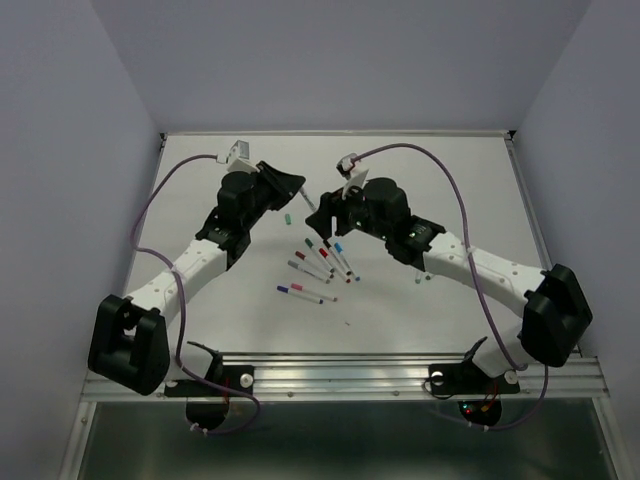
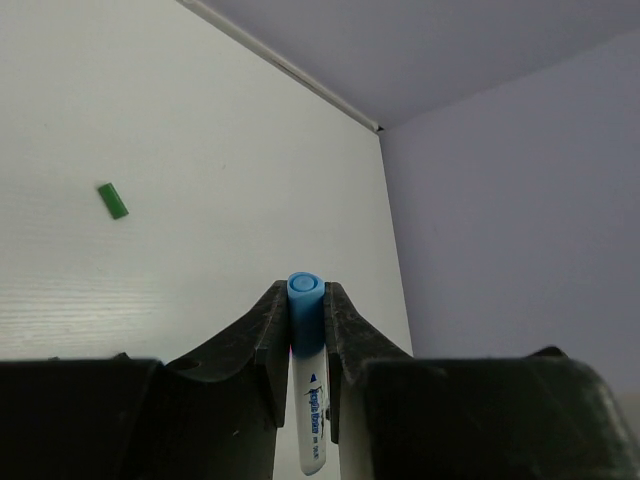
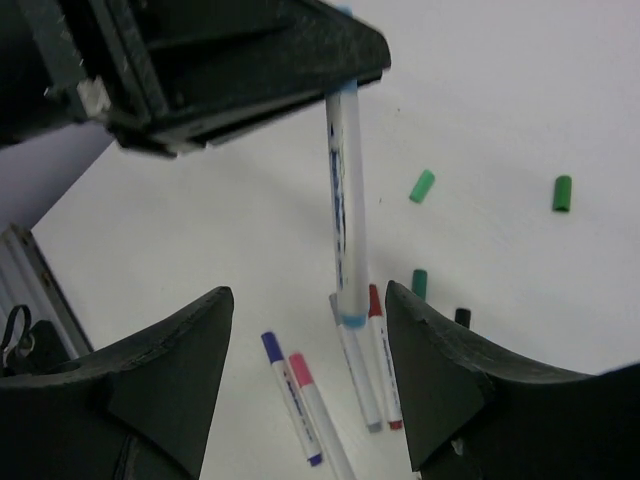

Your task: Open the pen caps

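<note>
My left gripper (image 2: 305, 292) is shut on the blue pen cap (image 2: 305, 305) of a white pen, whose barrel (image 3: 345, 200) hangs down below the fingers. In the top view that gripper (image 1: 300, 185) sits above the middle of the table, facing my right gripper (image 1: 330, 205). My right gripper (image 3: 310, 295) is open, and the barrel's lower end with its thin blue band (image 3: 351, 316) hangs between the fingers, touching neither. Loose green caps (image 3: 562, 193) (image 3: 422, 185) lie on the table; one green cap (image 2: 112, 200) shows in the left wrist view.
Several capped pens (image 1: 315, 262) lie in a loose group on the white table below the grippers, with purple (image 3: 271, 347), pink (image 3: 300, 368), red (image 3: 374, 300), dark green (image 3: 419, 283) and black (image 3: 462, 317) caps. The teal ends of two pen barrels show by the right forearm.
</note>
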Robot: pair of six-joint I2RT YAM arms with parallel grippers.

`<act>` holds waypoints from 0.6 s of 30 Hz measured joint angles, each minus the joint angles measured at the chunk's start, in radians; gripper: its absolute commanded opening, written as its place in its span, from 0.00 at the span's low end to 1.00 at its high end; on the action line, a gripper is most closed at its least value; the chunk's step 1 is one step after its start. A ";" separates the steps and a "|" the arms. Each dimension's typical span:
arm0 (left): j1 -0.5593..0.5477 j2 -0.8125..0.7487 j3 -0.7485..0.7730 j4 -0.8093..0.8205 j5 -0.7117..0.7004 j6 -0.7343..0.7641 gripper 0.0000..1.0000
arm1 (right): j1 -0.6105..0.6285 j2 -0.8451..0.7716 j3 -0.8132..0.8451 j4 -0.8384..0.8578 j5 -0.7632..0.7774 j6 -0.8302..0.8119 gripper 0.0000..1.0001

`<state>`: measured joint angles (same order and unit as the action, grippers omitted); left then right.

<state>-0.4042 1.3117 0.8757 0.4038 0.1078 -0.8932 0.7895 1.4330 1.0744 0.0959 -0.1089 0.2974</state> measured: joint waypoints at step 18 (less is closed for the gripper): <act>-0.040 -0.058 -0.025 -0.042 0.028 -0.007 0.00 | -0.031 0.154 0.097 0.024 -0.087 -0.071 0.01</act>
<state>-0.4438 1.2533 0.8505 0.3622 0.1360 -0.9001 0.7586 1.5867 1.1709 0.1196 -0.1959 0.2268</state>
